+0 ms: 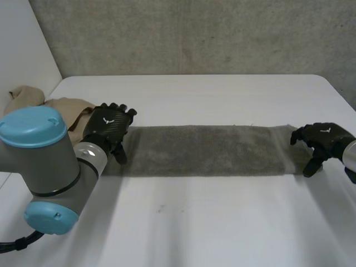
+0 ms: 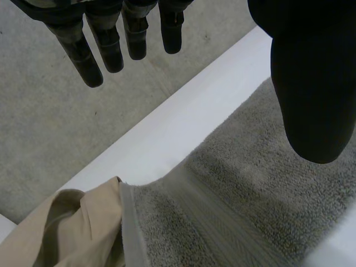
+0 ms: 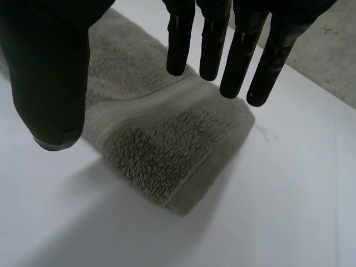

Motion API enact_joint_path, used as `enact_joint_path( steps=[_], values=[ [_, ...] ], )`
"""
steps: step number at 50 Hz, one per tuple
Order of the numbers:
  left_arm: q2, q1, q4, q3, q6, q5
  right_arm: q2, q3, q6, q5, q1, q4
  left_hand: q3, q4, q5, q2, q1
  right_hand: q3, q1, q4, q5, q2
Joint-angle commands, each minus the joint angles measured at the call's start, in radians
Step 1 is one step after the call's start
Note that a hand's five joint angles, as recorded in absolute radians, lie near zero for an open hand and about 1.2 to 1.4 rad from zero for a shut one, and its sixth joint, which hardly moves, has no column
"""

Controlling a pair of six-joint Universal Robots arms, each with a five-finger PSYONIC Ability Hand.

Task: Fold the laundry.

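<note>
One grey towel (image 1: 203, 150) lies as a long folded strip across the white tabletop (image 1: 222, 222), and one beige cloth (image 1: 67, 108) is bunched against its left end. The left hand (image 1: 108, 127) hovers over that end and the right hand (image 1: 321, 139) over the other, both with fingers (image 3: 181, 50) released and holding nothing. Behind the tabletop is a grey concrete wall (image 1: 194, 33).

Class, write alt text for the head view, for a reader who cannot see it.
A long grey towel lies stretched across a white table, with the robot's left hand at its left end and its right hand at its right end, both open. A beige cloth lies bunched at the table's edge beside the left hand.
</note>
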Motion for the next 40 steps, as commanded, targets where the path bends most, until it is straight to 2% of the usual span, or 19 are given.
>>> enact_joint_path(
  steps=[1,5,10,11,12,13,22,26,30,32,35,37,40],
  values=[
    [-0.009,0.009,0.001,0.004,0.006,-0.004,0.086,0.029,0.003,-0.005,-0.002,-0.169,-0.034,-0.026,-0.045,-0.027,-0.016,0.171,0.238,0.172,0.187,0.178],
    [-0.009,0.008,0.001,0.001,0.005,-0.004,0.12,0.02,-0.006,-0.005,-0.002,-0.183,-0.034,-0.026,-0.045,-0.027,-0.016,0.224,0.291,0.224,0.24,0.23],
    [-0.009,0.008,0.001,0.0,0.006,-0.004,0.143,0.01,-0.008,-0.001,-0.005,-0.203,-0.034,-0.026,-0.045,-0.027,-0.016,0.452,0.52,0.453,0.469,0.459],
    [-0.009,0.008,0.001,-0.001,0.006,-0.004,0.145,0.009,-0.008,0.002,-0.005,-0.208,-0.034,-0.026,-0.045,-0.027,-0.016,0.531,0.599,0.532,0.548,0.538],
    [-0.009,0.008,0.001,-0.001,0.005,-0.004,0.149,0.003,-0.008,0.01,-0.006,-0.215,-0.034,-0.026,-0.045,-0.027,-0.016,0.858,0.925,0.858,0.874,0.864],
    [-0.009,0.008,0.001,-0.001,0.005,-0.004,0.151,0.0,-0.008,0.016,-0.006,-0.217,-0.034,-0.026,-0.045,-0.027,-0.016,0.936,1.003,0.936,0.952,0.942],
    [-0.009,0.006,-0.001,-0.002,0.006,-0.006,0.131,-0.026,-0.014,0.082,-0.086,-0.208,-0.034,-0.026,-0.045,-0.027,-0.016,0.936,1.003,0.937,0.953,0.943],
    [-0.003,0.005,-0.001,-0.016,0.006,-0.006,0.093,-0.043,-0.063,0.122,-0.149,-0.208,-0.034,-0.026,-0.045,-0.027,-0.016,0.936,1.003,0.937,0.953,0.943],
    [0.005,0.003,-0.002,-0.024,0.006,-0.006,0.085,-0.076,-0.193,0.154,-0.235,-0.203,-0.034,-0.026,-0.045,-0.027,-0.016,0.936,1.003,0.937,0.953,0.943],
    [0.006,0.003,-0.002,-0.03,0.006,-0.006,0.077,-0.092,-0.305,0.179,-0.275,-0.2,-0.034,-0.026,-0.045,-0.027,-0.016,0.936,1.003,0.937,0.953,0.943],
    [0.009,0.003,-0.002,-0.03,0.006,-0.006,0.079,-0.12,-0.417,0.199,-0.279,-0.186,-0.034,-0.026,-0.045,-0.027,-0.016,0.936,1.003,0.937,0.953,0.943],
    [0.009,0.003,-0.001,-0.03,0.006,-0.007,0.077,-0.131,-0.429,0.194,-0.267,-0.185,-0.034,-0.026,-0.045,-0.027,-0.016,0.936,1.003,0.937,0.953,0.943],
    [0.014,0.003,-0.001,-0.03,0.006,-0.007,0.057,-0.146,-0.397,0.186,-0.168,-0.192,-0.034,-0.026,-0.045,-0.027,-0.016,0.936,1.003,0.937,0.953,0.943]
  ],
)
